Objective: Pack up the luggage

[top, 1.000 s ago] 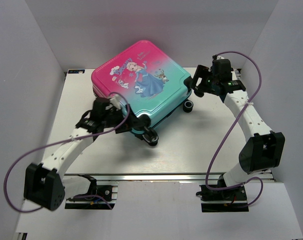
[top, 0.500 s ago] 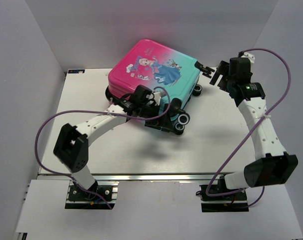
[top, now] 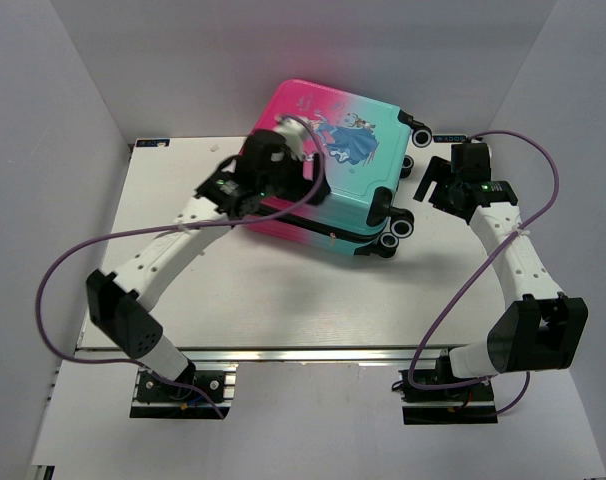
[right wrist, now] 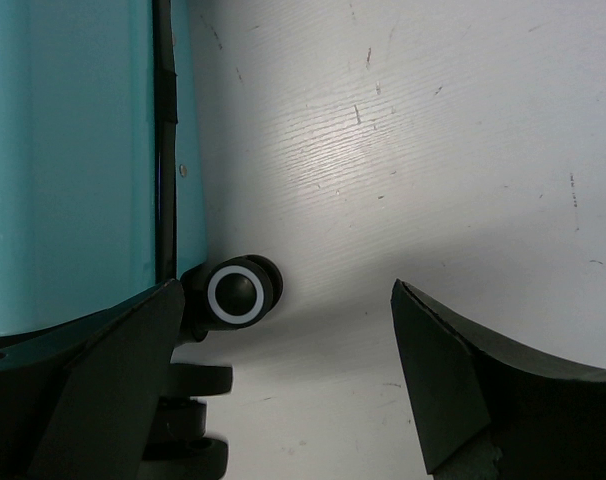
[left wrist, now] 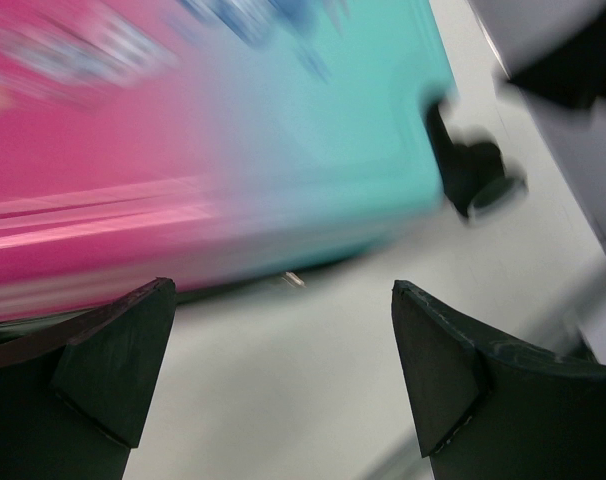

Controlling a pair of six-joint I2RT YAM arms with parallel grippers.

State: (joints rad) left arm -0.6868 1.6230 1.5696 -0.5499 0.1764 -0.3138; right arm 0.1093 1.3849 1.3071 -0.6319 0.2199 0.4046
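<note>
The luggage (top: 333,150) lies shut and flat at the back of the table, princess print up, pink end left, teal end right. Its wheels (top: 395,237) point toward the right arm. My left gripper (top: 273,190) hangs at the near pink side of the luggage, partly hidden under its own wrist. In the left wrist view, which is blurred by motion, the left gripper (left wrist: 283,330) is open with bare table between its fingers and the luggage shell (left wrist: 183,150) beyond. My right gripper (right wrist: 283,330) is open beside the teal end (right wrist: 73,150), close to one wheel (right wrist: 240,293).
The white table (top: 283,290) is boxed in by white walls at the left, back and right. Purple cables (top: 53,280) loop off both arms. The luggage's far corner sits close to the back wall.
The luggage has slid and turned toward the back right. My left arm has swung with it toward the back. My right gripper has drawn back and now sits by the wheels.
</note>
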